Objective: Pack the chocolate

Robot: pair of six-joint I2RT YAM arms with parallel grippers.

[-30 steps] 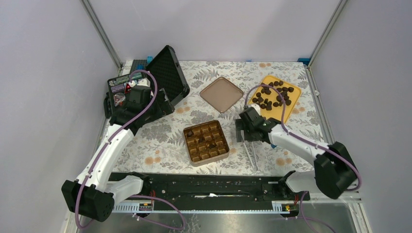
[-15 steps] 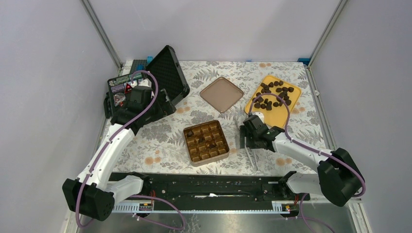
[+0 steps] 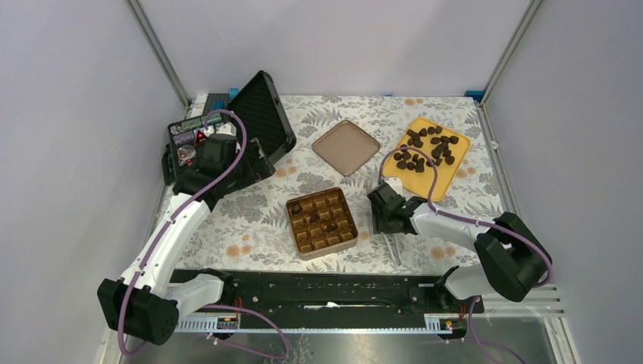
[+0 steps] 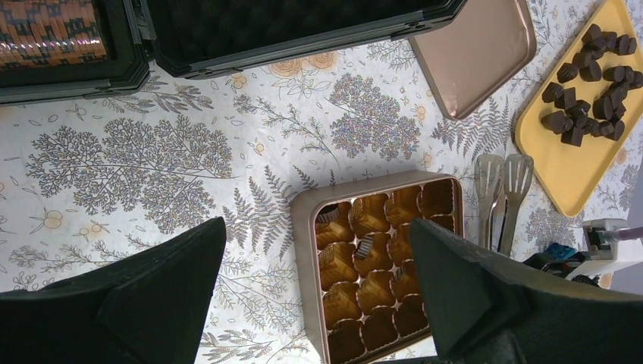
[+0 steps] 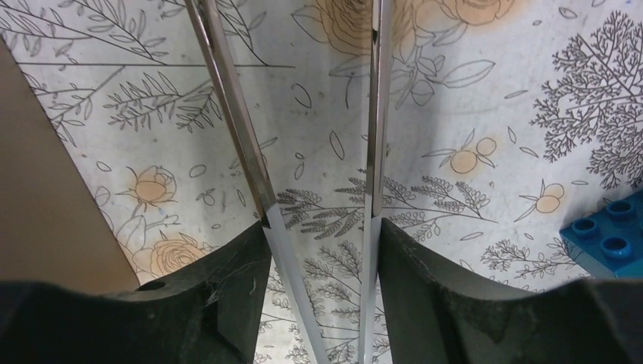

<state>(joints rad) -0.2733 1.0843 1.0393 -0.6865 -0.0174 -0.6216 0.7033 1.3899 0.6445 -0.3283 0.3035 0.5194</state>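
Several dark chocolate pieces (image 3: 428,148) lie heaped on a yellow tray (image 3: 449,179) at the back right; they also show in the left wrist view as chocolate (image 4: 588,98). A gold gridded tin (image 3: 291,226) sits mid-table with a few pieces in its cups. Metal tongs (image 3: 394,249) lie right of the tin. My right gripper (image 5: 322,226) is low over them, its fingers pressed against both arms of the tongs (image 5: 235,114). My left gripper (image 4: 317,225) hangs wide open behind and to the left of the tin (image 4: 303,250), holding nothing.
A flat brown lid (image 3: 346,146) lies behind the tin. An open black case (image 3: 258,121) stands at the back left beside the left arm. A blue brick (image 5: 610,235) lies near the tongs. Walls close in on both sides.
My right gripper came down toward the near side over the tongs and narrowed its jaws onto the two arms. The left arm has stayed still.
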